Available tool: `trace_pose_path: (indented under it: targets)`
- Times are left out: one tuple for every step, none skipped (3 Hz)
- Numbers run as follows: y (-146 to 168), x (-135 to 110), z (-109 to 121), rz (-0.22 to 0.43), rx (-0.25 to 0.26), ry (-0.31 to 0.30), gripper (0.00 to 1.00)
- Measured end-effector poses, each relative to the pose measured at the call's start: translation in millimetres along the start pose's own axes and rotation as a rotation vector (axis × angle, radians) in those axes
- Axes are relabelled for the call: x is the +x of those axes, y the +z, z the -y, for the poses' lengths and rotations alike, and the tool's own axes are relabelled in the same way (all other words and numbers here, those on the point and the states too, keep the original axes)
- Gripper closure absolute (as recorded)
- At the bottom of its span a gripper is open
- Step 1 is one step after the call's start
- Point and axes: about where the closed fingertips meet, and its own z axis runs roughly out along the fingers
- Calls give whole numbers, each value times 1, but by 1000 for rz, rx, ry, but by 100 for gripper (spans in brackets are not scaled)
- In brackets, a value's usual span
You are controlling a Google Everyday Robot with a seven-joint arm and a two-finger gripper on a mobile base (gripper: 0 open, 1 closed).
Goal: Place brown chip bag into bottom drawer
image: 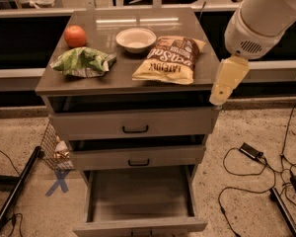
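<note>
While gripper [218, 98] hangs off counter's [118, 75] right edge, open or closed cannot tell, brown chip bag [170, 59] lies near right front corner. Best: approach from above, pinch bag mid-width, lift gently; bottom drawer [138, 226] stands open.

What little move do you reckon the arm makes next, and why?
Probably swing the gripper left, over the brown chip bag. The bag lies ungrasped on the cabinet top, the gripper hangs off its right edge, and the bottom drawer is already open.
</note>
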Motion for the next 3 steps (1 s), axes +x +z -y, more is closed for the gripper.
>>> trace_pose_path:
  targets:
    - [6,-16,-10,42,11,-27,0]
    - [22,-39,-14,110,82,-49,0]
    - [50,-69,1,140,146,-67,0]
